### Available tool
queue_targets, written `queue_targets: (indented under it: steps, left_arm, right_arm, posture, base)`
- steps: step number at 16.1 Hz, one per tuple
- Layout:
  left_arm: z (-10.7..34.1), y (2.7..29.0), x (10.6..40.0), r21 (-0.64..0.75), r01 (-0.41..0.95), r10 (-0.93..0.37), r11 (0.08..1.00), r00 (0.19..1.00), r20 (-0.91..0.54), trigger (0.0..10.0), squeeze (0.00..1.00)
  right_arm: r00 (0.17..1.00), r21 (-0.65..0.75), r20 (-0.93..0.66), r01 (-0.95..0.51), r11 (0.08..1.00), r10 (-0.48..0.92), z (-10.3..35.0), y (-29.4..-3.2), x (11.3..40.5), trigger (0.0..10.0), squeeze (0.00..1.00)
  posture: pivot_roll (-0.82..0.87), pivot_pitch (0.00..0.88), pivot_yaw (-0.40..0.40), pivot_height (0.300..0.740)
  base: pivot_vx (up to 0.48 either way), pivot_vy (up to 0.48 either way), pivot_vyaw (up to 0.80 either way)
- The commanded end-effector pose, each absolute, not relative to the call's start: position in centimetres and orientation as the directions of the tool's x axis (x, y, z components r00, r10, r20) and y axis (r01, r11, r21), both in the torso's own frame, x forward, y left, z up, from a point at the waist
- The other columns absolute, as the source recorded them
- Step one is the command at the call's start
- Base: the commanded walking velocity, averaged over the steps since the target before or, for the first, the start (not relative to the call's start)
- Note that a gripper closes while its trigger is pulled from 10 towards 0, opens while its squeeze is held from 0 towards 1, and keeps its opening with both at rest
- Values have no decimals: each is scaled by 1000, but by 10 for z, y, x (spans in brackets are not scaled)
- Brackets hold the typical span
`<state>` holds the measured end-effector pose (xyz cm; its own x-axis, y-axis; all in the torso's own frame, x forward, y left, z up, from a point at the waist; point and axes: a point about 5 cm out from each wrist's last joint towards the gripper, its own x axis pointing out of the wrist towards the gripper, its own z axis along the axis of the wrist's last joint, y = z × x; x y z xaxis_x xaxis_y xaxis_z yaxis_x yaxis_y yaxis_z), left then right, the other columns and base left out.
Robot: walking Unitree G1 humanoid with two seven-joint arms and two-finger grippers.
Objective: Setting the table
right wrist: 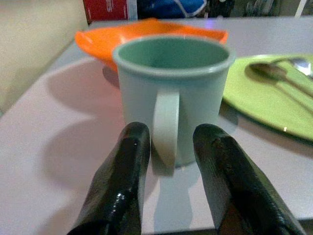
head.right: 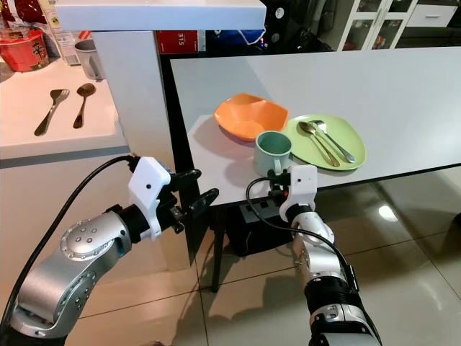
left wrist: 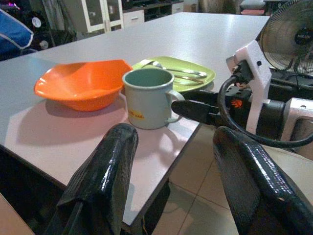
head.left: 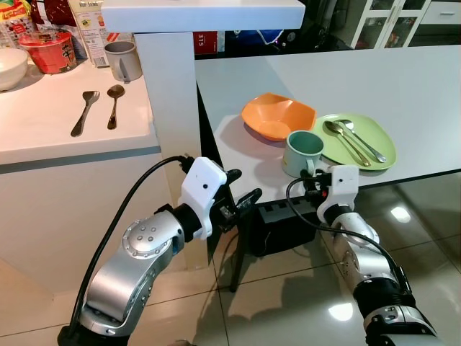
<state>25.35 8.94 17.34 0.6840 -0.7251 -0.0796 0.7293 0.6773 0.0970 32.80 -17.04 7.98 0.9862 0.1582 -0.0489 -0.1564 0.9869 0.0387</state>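
Note:
A pale green mug (head.left: 302,150) stands near the front edge of the white table (head.left: 360,79), its handle turned toward me. My right gripper (right wrist: 168,132) is at the table edge with one black finger on each side of that handle (right wrist: 166,122), open with a small gap. Behind the mug sits an orange bowl (head.left: 277,115). To its right a green plate (head.left: 378,140) carries a spoon and a fork. My left gripper (head.left: 243,186) hangs open and empty in the air, left of the table corner and above its top.
A white counter (head.left: 43,130) at the left holds a dark fork, a dark spoon, a grey mug (head.left: 124,59), a red noodle cup (head.left: 49,50) and a white bowl (head.left: 11,66). A black power strip (head.left: 281,213) sits under the table. A fan (left wrist: 288,34) stands to the right.

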Motion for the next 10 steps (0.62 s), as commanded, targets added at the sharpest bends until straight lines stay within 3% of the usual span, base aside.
queue_targets:
  steps: [1,4,5,6,10]
  left_arm:
    - [176,90,254,112,727,-725,677,685,-73,10000,0]
    - [177,92,255,128,718,-717,684,694,-64,10000,0]
    - [178,94,255,139,703,-703,697,709,-59,10000,0]
    - [178,98,255,150,669,-669,728,741,-56,10000,0]
    - [178,137,261,168,404,-409,899,913,-7,10000,0]
  right_arm:
    - [989,37,0,-150,988,150,87,-172,330,10000,1000]
    - [988,-16,78,-132,991,133,97,-172,327,10000,1000]
    - [984,-51,118,-131,990,136,103,-171,325,10000,867]
    - [979,-62,167,-104,993,113,112,-172,320,10000,0]
    - [917,-82,394,-38,996,67,169,-169,286,10000,0]
  posture:
    - [25,37,-7,740]
    - [27,30,-10,740]
    - [26,28,-10,740]
    - [25,27,-11,740]
    - [15,18,-2,740]
  base:
    - [0,0,0]
    - [0,0,0]
    - [0,0,0]
    - [0,0,0]
    - [0,0,0]
